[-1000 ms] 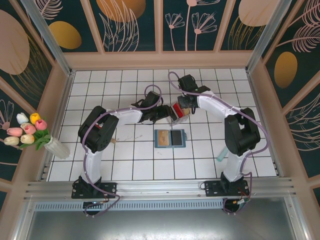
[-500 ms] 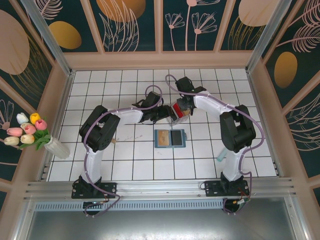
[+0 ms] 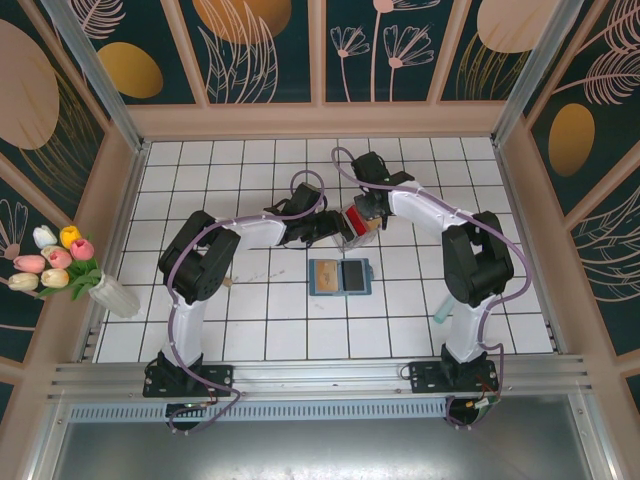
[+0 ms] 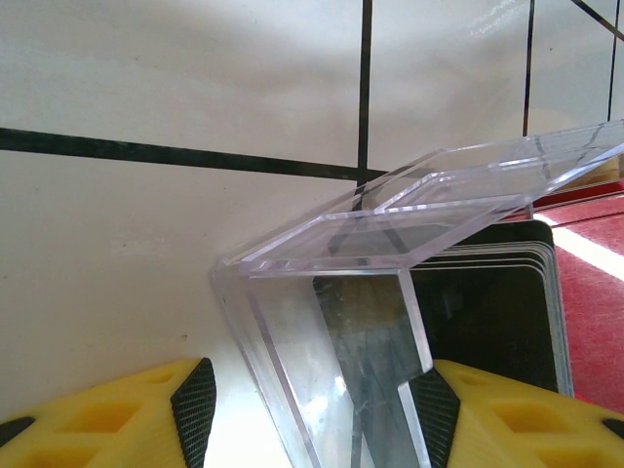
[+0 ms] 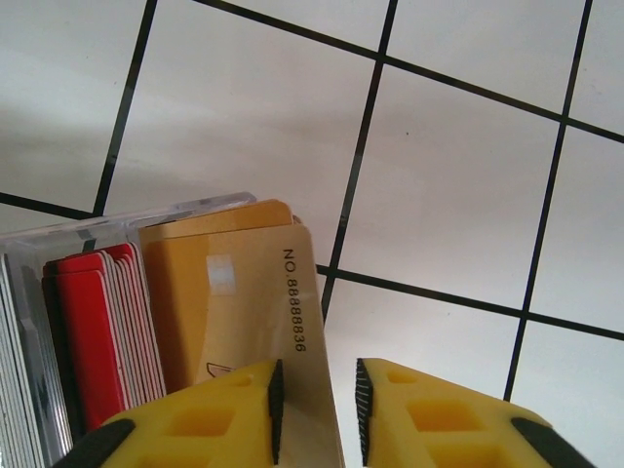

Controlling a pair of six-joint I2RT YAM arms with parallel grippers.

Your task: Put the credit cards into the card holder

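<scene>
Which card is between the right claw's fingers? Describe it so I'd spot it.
On the tiled table, beyond the teal card holder, stands a small clear rack. At one end, a tan card sits between the fingers of the right gripper; unlike the red cards beside it, it is printed NO.88888836.

Bright, even light from above in the top view. Soft, small shadows under both arms on the white bench (image 3: 250, 330). Sharp all over, with lines a little bent near the picture's sides. Dimmer past the bench's near edge.

Bright in the left wrist view too. White shine along the edges of the clear rack (image 4: 390, 210), a soft grey shadow on the tile beside it. Left tool (image 4: 312, 414) a bit fuzzy.

In the right wrist view, a wide soft shadow on the tiles. Crisp print on the tan card (image 5: 244, 292). Right tool (image 5: 319, 409) slightly blurry.
</scene>
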